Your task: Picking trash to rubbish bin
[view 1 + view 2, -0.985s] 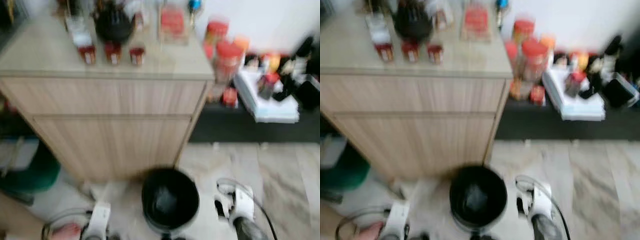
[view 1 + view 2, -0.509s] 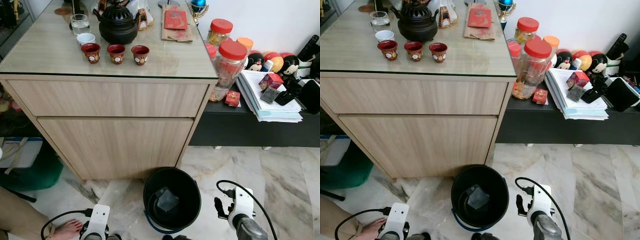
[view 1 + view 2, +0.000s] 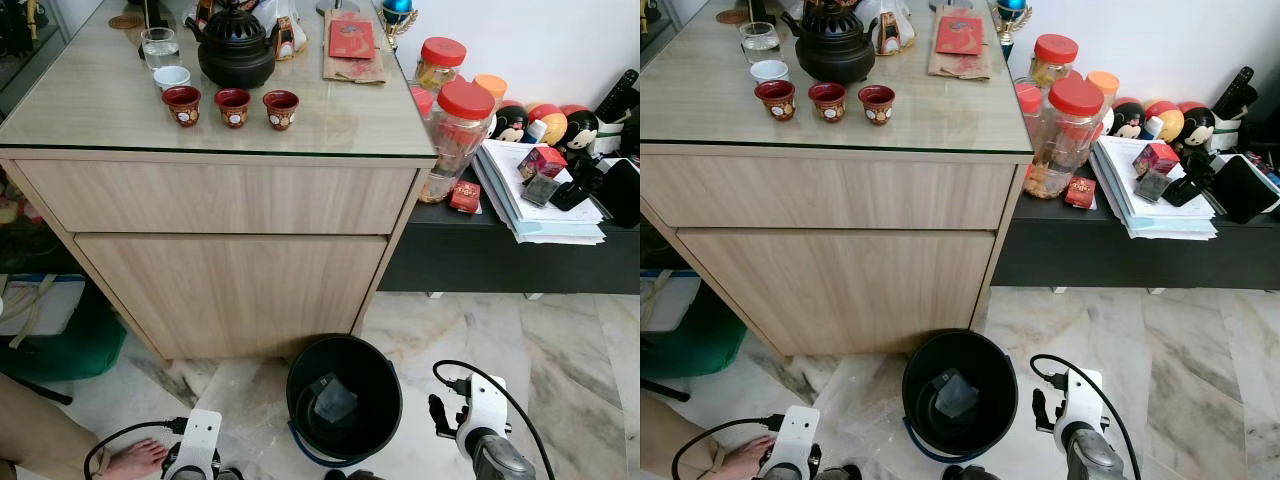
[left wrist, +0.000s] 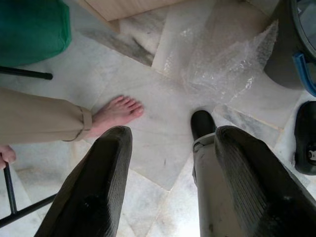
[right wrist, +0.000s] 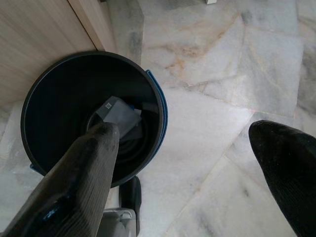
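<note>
A round black bin (image 3: 344, 398) stands on the marble floor in front of the wooden cabinet (image 3: 230, 250). A grey flat piece of trash (image 5: 118, 114) lies at its bottom. A crumpled sheet of clear bubble wrap (image 4: 227, 64) lies on the floor left of the bin. My left gripper (image 4: 175, 133) hangs low over the floor near the wrap, open and empty. My right gripper (image 5: 186, 129) hangs open and empty beside the bin's right rim (image 5: 160, 118). Both arms show at the bottom edge of the eye views, left arm (image 3: 195, 445) and right arm (image 3: 480, 415).
A person's bare foot (image 4: 118, 111) and beige trouser leg (image 4: 39, 118) are close to my left gripper. A green bag (image 3: 60, 345) sits left of the cabinet. A low black shelf (image 3: 500, 255) with papers and jars runs to the right. My own foot (image 4: 202, 123) is below.
A second ago both eye views were blurred by camera motion; they are sharp now. Since half a second ago nothing has visibly moved.
</note>
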Controlling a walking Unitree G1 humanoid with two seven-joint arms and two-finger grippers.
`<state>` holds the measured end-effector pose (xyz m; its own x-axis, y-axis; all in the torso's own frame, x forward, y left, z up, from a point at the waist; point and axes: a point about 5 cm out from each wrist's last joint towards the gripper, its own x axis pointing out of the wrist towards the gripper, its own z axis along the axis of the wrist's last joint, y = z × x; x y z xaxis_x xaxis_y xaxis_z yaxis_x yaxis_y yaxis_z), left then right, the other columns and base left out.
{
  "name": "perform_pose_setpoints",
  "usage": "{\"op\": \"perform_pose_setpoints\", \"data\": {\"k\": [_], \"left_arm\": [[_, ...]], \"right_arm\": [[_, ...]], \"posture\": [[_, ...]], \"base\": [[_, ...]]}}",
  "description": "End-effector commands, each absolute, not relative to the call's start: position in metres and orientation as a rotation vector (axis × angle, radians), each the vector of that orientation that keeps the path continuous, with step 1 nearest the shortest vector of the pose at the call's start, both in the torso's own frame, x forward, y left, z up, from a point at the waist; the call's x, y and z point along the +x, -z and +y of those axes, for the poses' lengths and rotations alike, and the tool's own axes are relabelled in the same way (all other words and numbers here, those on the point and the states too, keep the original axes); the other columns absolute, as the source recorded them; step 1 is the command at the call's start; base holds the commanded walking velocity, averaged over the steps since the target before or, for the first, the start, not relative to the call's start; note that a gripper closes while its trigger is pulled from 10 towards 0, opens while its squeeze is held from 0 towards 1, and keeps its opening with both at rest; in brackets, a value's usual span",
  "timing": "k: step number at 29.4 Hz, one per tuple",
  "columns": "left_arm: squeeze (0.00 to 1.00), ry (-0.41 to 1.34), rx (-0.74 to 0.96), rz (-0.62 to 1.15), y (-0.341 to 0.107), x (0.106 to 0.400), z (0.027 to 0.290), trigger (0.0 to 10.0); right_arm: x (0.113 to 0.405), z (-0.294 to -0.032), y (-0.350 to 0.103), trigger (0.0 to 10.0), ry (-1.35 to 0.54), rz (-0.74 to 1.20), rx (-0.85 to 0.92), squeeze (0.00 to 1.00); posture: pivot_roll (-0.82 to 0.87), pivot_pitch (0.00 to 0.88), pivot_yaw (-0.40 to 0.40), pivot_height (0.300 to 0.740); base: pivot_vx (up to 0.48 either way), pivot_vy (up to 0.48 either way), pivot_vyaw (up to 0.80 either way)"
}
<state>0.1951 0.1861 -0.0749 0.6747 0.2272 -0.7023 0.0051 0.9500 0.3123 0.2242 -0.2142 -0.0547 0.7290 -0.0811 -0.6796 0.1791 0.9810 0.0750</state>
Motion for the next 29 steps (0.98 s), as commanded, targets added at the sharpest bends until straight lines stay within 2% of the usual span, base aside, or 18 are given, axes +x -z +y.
{"op": "perform_pose_setpoints", "data": {"k": [1, 29], "left_arm": [[0.00, -0.128, 0.293, 0.856, 0.0797, 0.1868, 0.1842, 10.0], [0.00, -0.116, 0.310, 0.877, 0.0815, 0.1844, 0.1826, 10.0]], "right_arm": [[0.2202, -0.2207, 0.0559, 10.0, 0.175, 0.745, 0.150, 0.00], [0.2194, -0.2201, 0.0567, 10.0, 0.177, 0.751, 0.144, 0.00]], "posture": [[0.07, 0.163, -0.129, 0.740], [0.07, 0.168, -0.131, 0.740]], "base": [[0.000, 0.000, 0.00], [0.000, 0.000, 0.00]]}}
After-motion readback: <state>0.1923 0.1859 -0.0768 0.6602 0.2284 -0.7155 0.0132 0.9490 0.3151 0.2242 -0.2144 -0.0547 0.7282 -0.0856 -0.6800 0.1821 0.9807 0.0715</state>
